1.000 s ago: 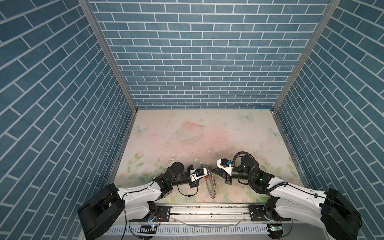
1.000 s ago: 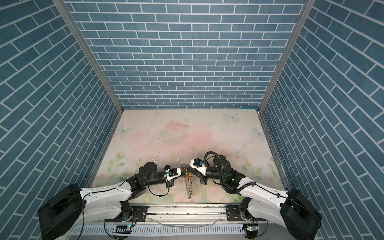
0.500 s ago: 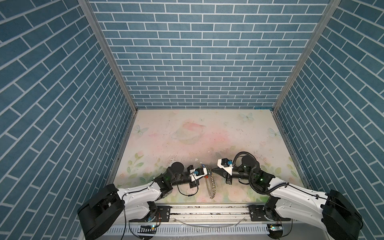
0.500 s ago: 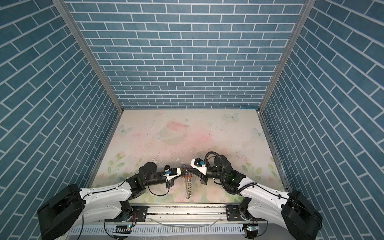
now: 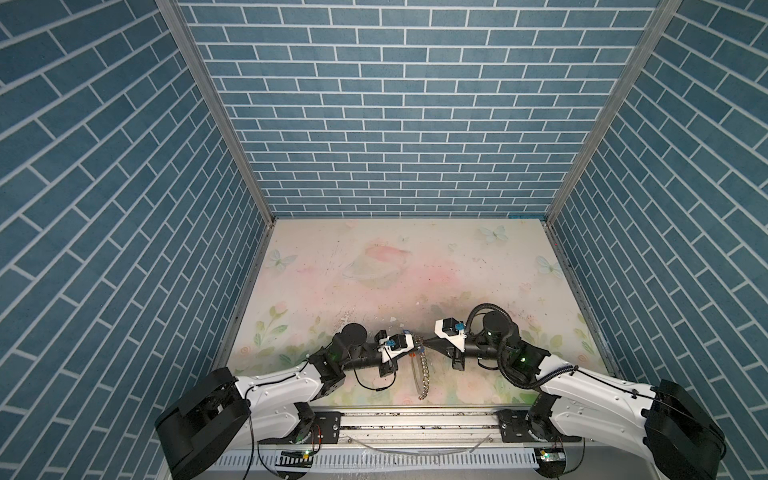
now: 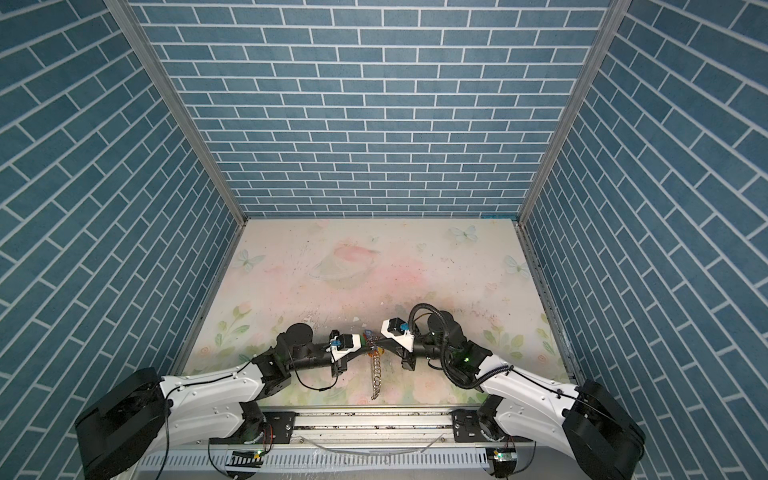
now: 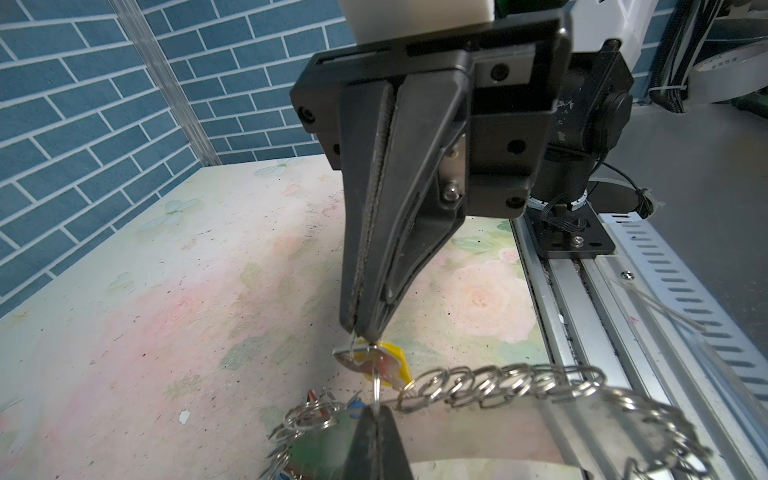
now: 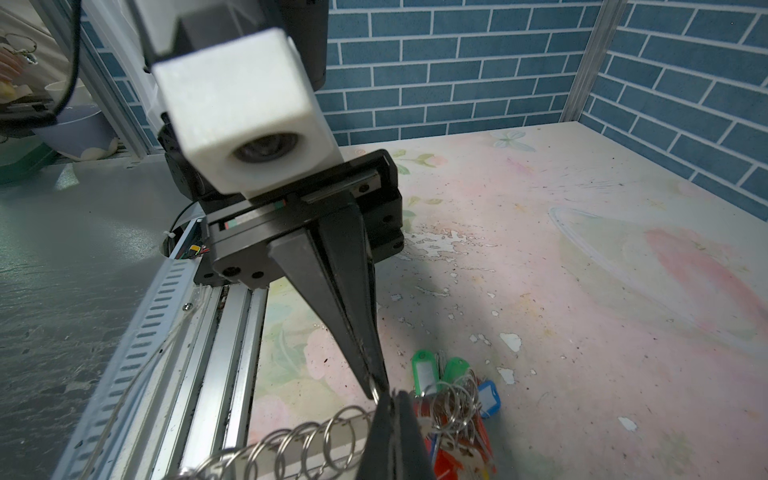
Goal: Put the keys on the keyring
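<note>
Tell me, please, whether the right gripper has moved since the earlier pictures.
No. In both top views the right gripper stays at the same spot behind the front rail, tip to tip with the left gripper, both pinching one wire ring.

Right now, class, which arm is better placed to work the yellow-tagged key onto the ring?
Probably the right: the right fingers, shut, end at the yellow-tagged key; the left fingers, also shut, pinch the wire ring and look set to steady it.
</note>
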Robot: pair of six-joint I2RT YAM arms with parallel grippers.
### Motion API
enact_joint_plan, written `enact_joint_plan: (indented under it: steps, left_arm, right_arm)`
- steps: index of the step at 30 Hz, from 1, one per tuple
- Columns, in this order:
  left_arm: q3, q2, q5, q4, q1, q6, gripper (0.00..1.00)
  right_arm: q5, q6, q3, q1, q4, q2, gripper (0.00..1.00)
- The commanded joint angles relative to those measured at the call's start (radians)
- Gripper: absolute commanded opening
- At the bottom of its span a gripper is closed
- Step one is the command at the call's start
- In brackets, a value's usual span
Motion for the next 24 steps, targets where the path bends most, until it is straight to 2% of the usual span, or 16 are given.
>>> enact_joint_plan:
  steps: [1, 24]
  left_arm:
    - [0.014, -0.003, 0.015, 0.044, 0.008, -0.014, 0.0]
    - [0.006, -0.001, 0.028, 0.074, 0.016, -0.024, 0.0]
  right_arm:
    - [-0.019, -0.049, -0.029, 0.003, 0.0, -0.03, 0.0]
    - [-0.006, -0.049, -0.01, 0.017, 0.012, 0.01, 0.0]
